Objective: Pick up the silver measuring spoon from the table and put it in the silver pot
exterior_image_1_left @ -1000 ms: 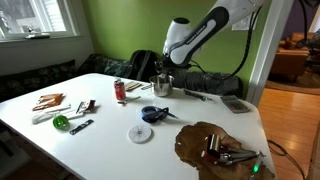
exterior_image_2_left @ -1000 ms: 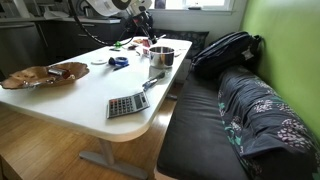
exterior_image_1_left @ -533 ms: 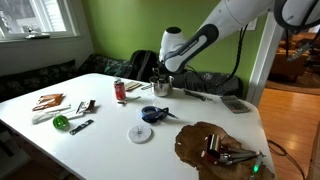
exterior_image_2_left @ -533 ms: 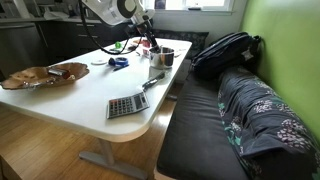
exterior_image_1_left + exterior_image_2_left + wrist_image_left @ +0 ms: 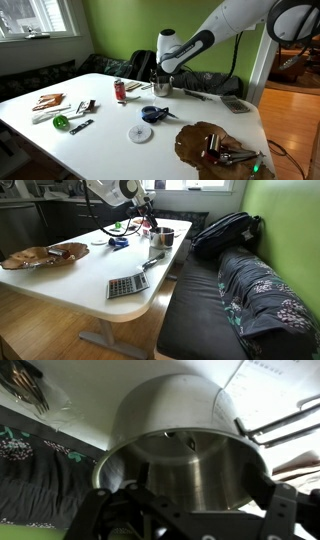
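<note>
The silver pot (image 5: 162, 87) stands on the white table toward its far side, next to the bench in an exterior view (image 5: 162, 236). My gripper (image 5: 160, 74) hangs right over the pot's mouth (image 5: 152, 224). In the wrist view the pot (image 5: 180, 470) fills the picture, and my gripper (image 5: 197, 508) is open, its dark fingers (image 5: 288, 500) spread wide to either side with nothing between them. The silver measuring spoon is hidden; I cannot make it out on the table or in the pot.
A red can (image 5: 120, 90) stands beside the pot, with a dark blue scoop (image 5: 152, 113) and a white disc (image 5: 139, 133) nearer. A slim silver utensil (image 5: 195, 95), a calculator (image 5: 127, 284), a brown slab with tools (image 5: 215, 148) and a backpack (image 5: 225, 230) are about.
The arm has come lower over the pot. The table's things have not moved.
</note>
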